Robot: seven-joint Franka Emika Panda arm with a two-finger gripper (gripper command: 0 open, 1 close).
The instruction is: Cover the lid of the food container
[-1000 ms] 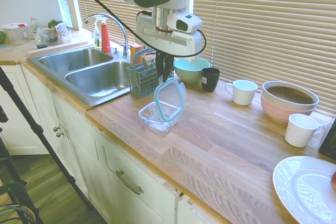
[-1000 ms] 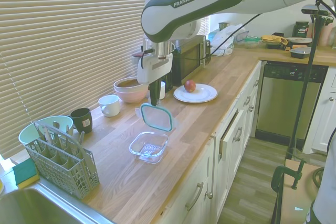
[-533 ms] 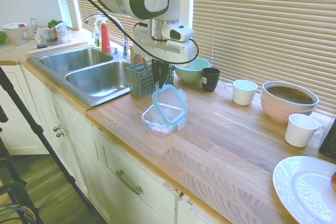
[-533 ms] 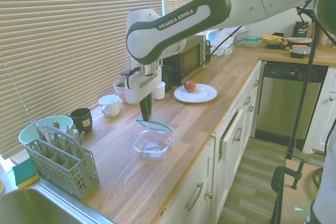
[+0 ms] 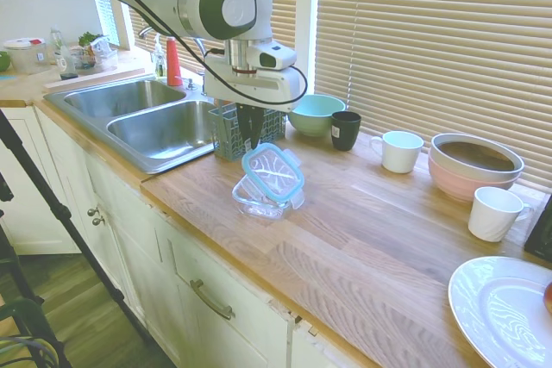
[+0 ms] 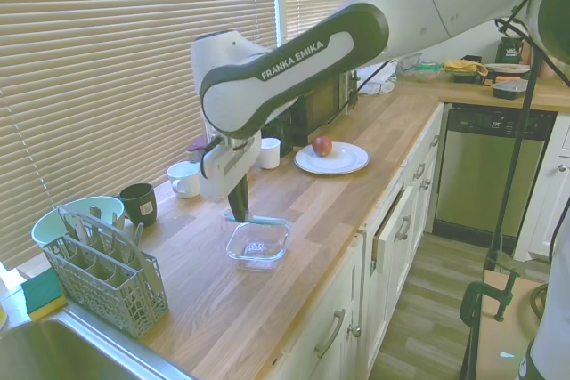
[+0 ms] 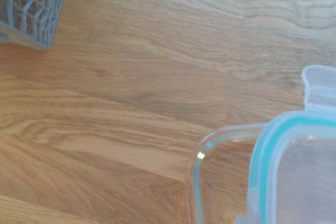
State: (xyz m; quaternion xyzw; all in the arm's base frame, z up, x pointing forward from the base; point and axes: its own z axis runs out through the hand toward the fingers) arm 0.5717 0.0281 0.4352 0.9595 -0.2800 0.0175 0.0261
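Lid (image 7: pixel 294 177): in your wrist view it runs off the picture's edge; you see only one teal-rimmed corner and one clear tab.
Food container (image 7: pixel 220 182): your wrist view cuts it too, leaving one rounded corner; in the first exterior view the lid hides most of its opening.
Gripper (image 5: pixel 250 146): you can't tell from either exterior view whether the fingertips clamp the lid's far edge; they're dark and small there.
Utensil basket (image 7: pixel 31 3): only a grey corner shows in your wrist view.
White plate (image 5: pixel 500 312): cut off at the near right of the worktop (image 5: pixel 362 239).
Sink (image 6: pixel 53 353): only a corner visible in the second exterior view.
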